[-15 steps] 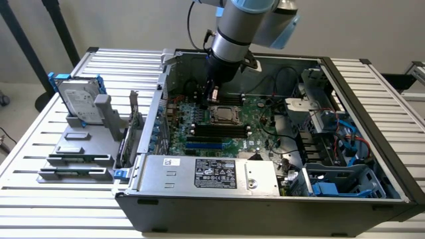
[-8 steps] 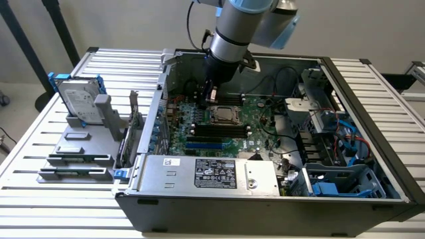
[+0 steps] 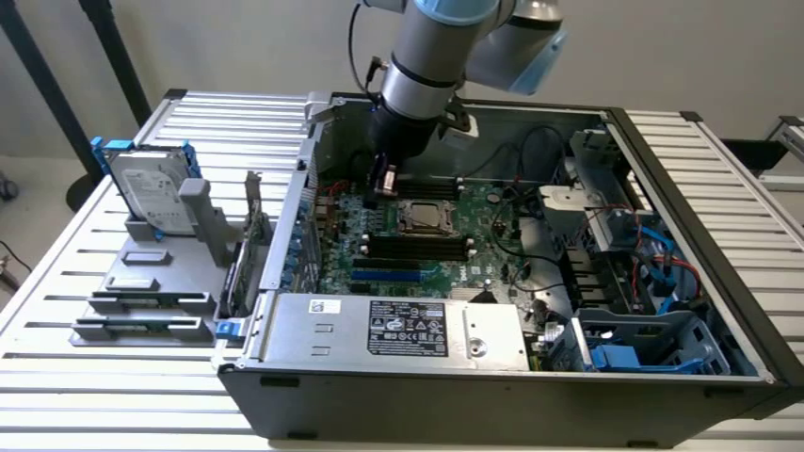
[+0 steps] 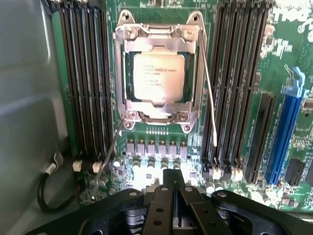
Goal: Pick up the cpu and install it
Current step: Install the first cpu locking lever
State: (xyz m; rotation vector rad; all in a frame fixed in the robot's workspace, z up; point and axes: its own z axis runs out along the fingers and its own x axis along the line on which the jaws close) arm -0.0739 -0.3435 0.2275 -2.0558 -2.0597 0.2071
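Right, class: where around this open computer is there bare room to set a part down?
Bare table slats lie beside the grey holder at the exterior view's lower left, and past the case on the exterior view's right. Inside it, the motherboard is crowded.

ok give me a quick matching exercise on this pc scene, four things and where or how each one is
Things:
1. cpu
2. gripper
3. hard drive
4. power supply

Places or states:
A. standing in a grey holder outside the case
B. shut and empty, above the green board
C. sitting inside the metal frame on the board
D. silver box inside the case, label facing up

Pairs: 1-C, 2-B, 3-A, 4-D
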